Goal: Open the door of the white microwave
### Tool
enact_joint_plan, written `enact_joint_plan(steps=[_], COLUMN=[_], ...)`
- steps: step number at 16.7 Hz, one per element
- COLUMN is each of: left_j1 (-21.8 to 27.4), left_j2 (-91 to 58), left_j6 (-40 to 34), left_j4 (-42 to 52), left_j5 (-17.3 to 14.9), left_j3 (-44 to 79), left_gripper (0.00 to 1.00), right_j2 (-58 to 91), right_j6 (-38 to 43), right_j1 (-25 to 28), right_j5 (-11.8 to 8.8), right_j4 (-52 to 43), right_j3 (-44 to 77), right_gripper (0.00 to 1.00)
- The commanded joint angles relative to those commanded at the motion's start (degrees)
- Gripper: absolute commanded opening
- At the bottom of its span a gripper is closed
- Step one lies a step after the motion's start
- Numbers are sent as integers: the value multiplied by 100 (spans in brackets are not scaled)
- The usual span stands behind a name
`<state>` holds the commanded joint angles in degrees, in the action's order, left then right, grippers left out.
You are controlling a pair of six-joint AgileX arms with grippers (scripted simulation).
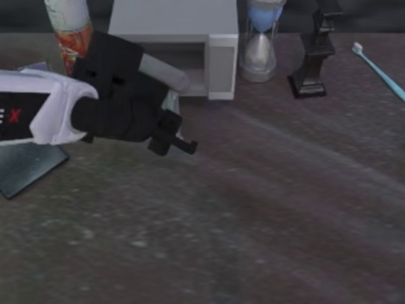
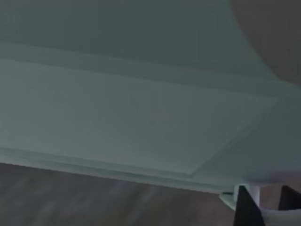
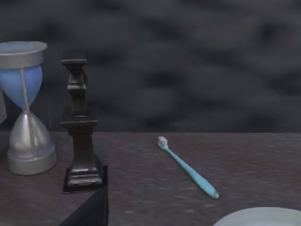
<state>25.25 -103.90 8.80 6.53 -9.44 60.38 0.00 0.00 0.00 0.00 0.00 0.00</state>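
The white microwave (image 1: 174,19) stands at the back of the table, left of centre. Its door (image 1: 166,73) is swung partly out from the front, so the cavity (image 1: 190,60) shows beside the control panel (image 1: 223,66). My left gripper (image 1: 174,136) is at the door's free edge. In the left wrist view the door (image 2: 141,108) fills the picture. The thin white handle bar (image 2: 256,193) runs between the dark fingertips (image 2: 244,209), which stand apart. My right arm is out of the top view; its wrist view shows just one dark part (image 3: 94,207) of it.
Right of the microwave stand a blue hourglass (image 1: 261,44), a dark statuette (image 1: 314,57) and a light-blue toothbrush (image 1: 380,69). A printed can (image 1: 71,31) stands left of the microwave, with a dark flat slab (image 1: 28,168) below my left arm. A white plate rim (image 3: 263,217) shows.
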Motion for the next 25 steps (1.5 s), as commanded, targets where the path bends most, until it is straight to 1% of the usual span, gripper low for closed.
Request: enact_joint_plan(steps=[6,8,17,25], left_j1=[0,32,-289,-293], left_j2=[0,-13,162,164], left_j6=[0,-6,663,670], left_j4=[0,5,125,127], left_j5=[0,-54,-530,-536], left_j3=[0,-32,-179,-180], left_gripper=[0,0,0,0], right_j2=[0,0,0,0], right_j6=[0,0,0,0], right_j1=[0,0,0,0], right_j5=[0,0,0,0], right_j4=[0,0,0,0], right_j3=[0,0,0,0], right_gripper=[100,100,100,100])
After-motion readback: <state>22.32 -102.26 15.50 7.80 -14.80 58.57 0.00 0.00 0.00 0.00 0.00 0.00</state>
